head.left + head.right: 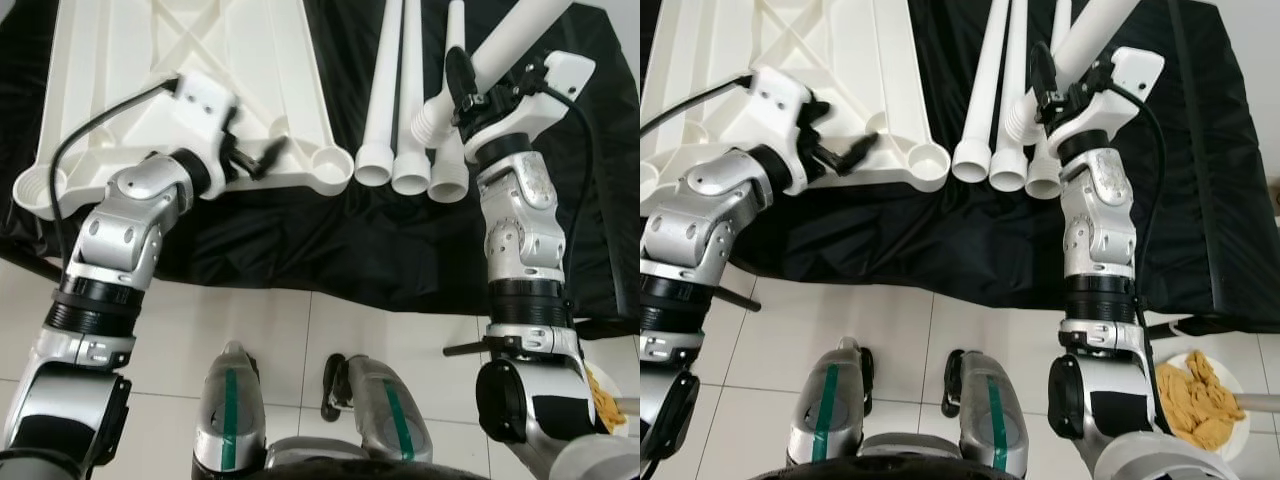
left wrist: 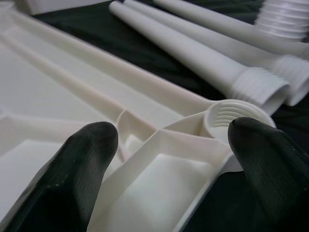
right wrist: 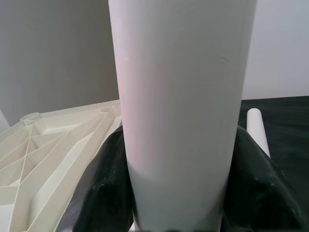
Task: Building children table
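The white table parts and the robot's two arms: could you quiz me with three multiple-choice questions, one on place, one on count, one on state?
1. Where does the tabletop lie?
A. On the black cloth
B. On the floor tiles
C. On a chair

2. How many legs lie loose on the cloth?
A. One
B. Three
C. Five

3. What is the right gripper doing?
A. Hanging idle
B. Holding a plate
C. Gripping a leg

Answers: 1 A, cloth shows around it. 2 B, three open ends lie side by side. 3 C, its fingers clamp the tube.

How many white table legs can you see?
4. Three legs lie side by side on the black cloth; the right gripper holds the fourth leg tilted above them.
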Robot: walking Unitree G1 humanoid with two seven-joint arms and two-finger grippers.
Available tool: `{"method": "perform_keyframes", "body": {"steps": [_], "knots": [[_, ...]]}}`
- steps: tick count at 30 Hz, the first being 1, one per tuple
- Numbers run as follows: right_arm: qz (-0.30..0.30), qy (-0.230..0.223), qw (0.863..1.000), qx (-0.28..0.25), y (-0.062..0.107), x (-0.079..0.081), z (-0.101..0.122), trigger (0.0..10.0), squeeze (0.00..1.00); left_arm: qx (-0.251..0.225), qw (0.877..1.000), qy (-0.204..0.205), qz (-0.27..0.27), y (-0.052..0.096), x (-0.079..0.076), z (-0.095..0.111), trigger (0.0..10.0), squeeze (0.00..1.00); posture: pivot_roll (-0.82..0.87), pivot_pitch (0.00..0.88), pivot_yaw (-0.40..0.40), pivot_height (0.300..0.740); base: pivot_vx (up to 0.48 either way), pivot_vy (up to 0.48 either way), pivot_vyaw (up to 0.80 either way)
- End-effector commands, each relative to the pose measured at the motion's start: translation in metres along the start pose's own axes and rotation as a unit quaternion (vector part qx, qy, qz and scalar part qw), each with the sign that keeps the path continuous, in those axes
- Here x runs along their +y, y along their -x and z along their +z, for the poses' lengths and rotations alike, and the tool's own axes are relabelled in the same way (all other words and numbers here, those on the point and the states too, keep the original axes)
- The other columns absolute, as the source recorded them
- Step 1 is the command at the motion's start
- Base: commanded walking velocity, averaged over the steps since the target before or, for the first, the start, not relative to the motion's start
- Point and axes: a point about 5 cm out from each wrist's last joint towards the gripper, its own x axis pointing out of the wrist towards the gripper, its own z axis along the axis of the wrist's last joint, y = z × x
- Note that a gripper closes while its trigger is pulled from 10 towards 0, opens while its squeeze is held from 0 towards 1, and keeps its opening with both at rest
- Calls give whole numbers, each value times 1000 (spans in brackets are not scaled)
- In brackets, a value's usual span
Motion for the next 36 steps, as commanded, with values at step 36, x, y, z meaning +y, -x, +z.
{"method": "perform_keyframes", "body": {"steps": [36], "knots": [[68, 16, 997, 24, -8, 18, -4, 10000, 0, 91, 985, -102, -103, 4, -12, -35, 10000, 0, 102, 31, -51, 740, 0, 0, 0]]}}
